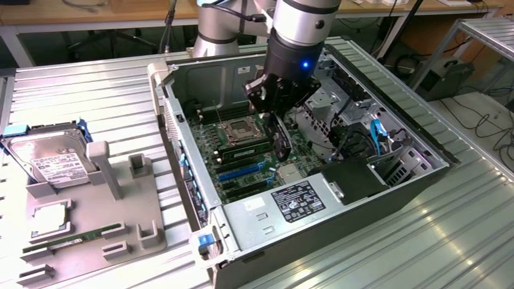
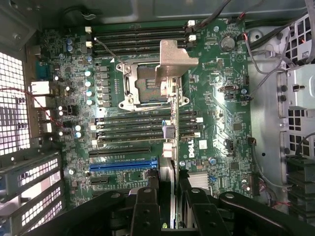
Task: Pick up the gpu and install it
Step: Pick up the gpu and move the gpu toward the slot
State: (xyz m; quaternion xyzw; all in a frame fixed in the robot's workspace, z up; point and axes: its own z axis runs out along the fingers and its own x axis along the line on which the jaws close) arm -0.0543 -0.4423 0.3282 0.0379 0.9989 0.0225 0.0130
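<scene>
I've got the gripper (image 1: 277, 111) clamped on the gpu (image 1: 278, 139), fingers (image 2: 146, 204) pinching the top edge so the card hangs on edge inside the open computer case (image 1: 418, 171), just above the motherboard (image 1: 241, 158). In the wrist view the card (image 2: 169, 147) runs edge-on across the middle of the board, over the black slots beside the processor socket (image 2: 147, 83), with the blue slot (image 2: 123, 166) off to one side. To do this step well I'd keep the card square and vertical, line its bottom edge with the slot, and aim the metal bracket end at the rear openings of the case (image 2: 34, 174); whether it is seated I can't tell. Arm (image 1: 301, 30) comes down steeply from above into the case, wrist pointing nearly straight down, tilted slightly
</scene>
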